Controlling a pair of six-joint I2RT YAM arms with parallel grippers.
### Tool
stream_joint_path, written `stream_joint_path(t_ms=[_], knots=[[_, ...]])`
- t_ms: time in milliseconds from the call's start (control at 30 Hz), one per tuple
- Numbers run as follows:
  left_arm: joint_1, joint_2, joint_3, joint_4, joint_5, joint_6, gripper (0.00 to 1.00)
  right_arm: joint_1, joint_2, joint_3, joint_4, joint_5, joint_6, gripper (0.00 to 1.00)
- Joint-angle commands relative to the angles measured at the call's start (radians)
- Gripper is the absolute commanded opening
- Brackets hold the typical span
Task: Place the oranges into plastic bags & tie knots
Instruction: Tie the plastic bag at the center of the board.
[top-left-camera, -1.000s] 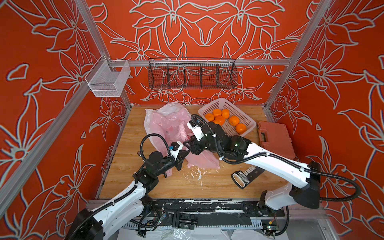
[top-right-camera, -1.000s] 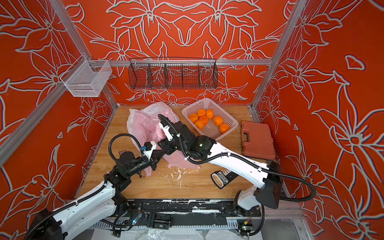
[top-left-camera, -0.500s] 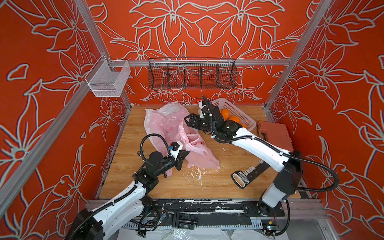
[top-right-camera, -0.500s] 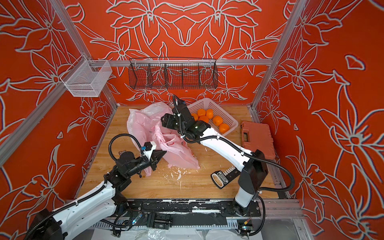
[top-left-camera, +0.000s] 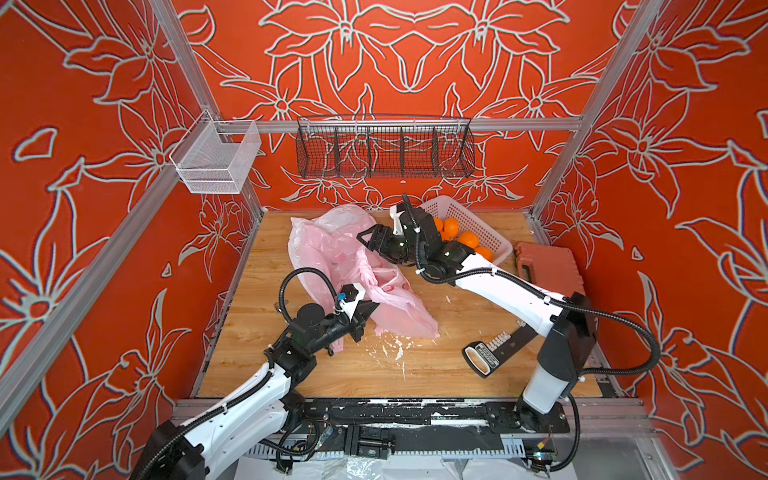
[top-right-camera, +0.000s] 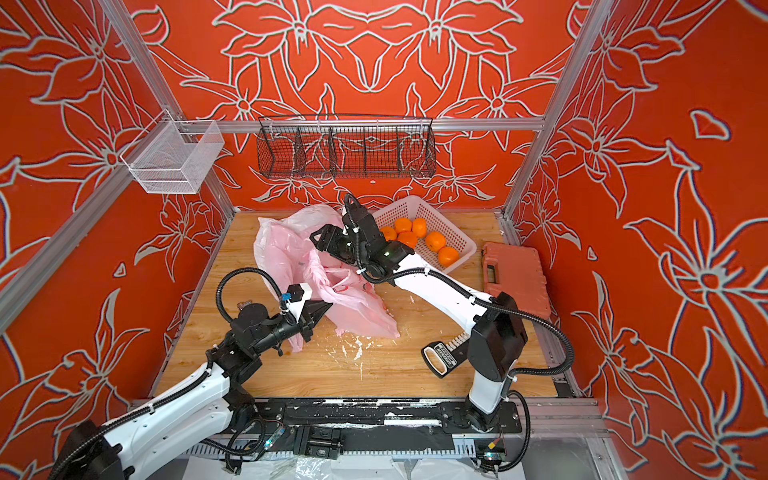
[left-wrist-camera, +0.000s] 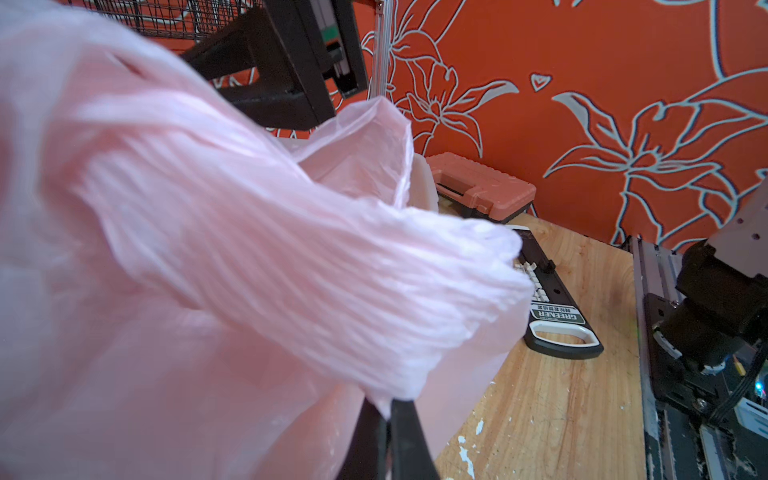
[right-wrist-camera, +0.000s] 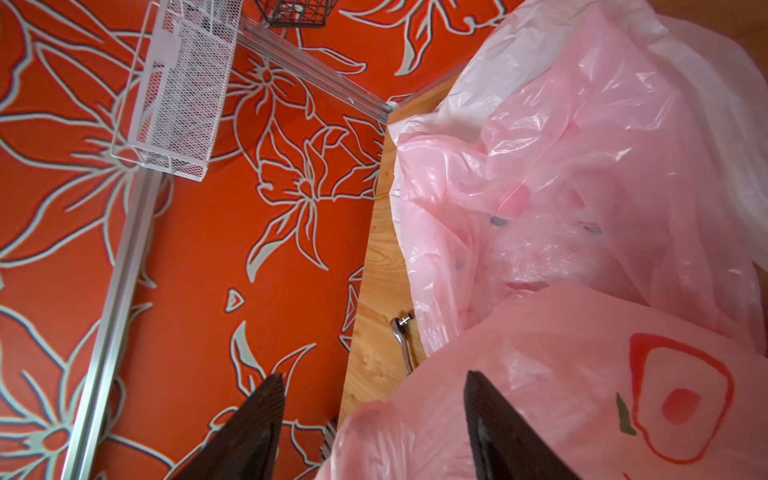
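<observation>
My left gripper (left-wrist-camera: 390, 410) pinches the pink bag (left-wrist-camera: 249, 249), presumably anchoring it for my wide-open, empty right gripper (right-wrist-camera: 372, 374).

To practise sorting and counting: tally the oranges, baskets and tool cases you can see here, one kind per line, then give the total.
oranges: 6
baskets: 3 (plastic basket, wire basket, mesh basket)
tool case: 1
Total: 10
</observation>
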Motion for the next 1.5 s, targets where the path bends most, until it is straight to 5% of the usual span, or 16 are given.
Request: stream_joint_path(t_ms=[0,700,1100,1467], knots=[[0.006,-0.011,0.000,0.005,0.000,0.011,0.00,-0.003,-0.036,0.002,0.044,-0.009,0.013,0.70],[0.005,-0.008,0.003,0.005,0.000,0.014,0.00,0.011,-0.008,0.041,-0.063,-0.125,0.028,0.37],[0.005,-0.014,0.003,-0.001,-0.003,0.013,0.00,0.012,-0.019,0.037,-0.047,-0.119,0.027,0.00],[0.005,-0.022,0.002,-0.005,-0.011,0.010,0.00,-0.003,-0.063,0.073,-0.097,-0.004,-0.081,0.00]])
